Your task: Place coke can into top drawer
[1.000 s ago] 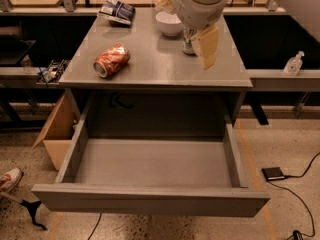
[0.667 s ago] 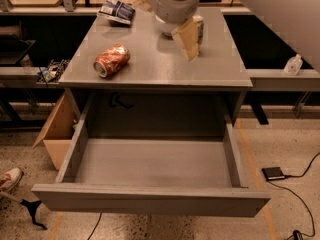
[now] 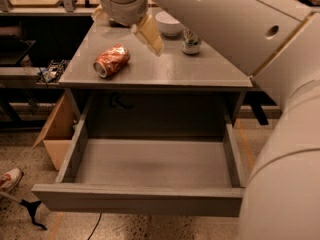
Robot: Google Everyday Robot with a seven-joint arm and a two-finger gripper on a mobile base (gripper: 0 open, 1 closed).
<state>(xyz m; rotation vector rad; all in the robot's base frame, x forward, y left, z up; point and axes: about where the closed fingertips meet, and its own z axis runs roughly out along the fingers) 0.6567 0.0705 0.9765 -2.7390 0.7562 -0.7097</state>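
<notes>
Cardboard box (image 3: 54, 134) on floor at left, coke can (image 3: 111, 61) on its side on left part of grey table (image 3: 165, 73), my pincer (image 3: 125, 31) hovering just behind it, fingers apart, white bowl (image 3: 168, 23), white and green can (image 3: 191, 41) upright, top drawer (image 3: 140, 200) pulled open below

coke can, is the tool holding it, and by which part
Nothing is held. The tool hovers open over the back of the table; the can lies on its side on the table, apart from it.
</notes>
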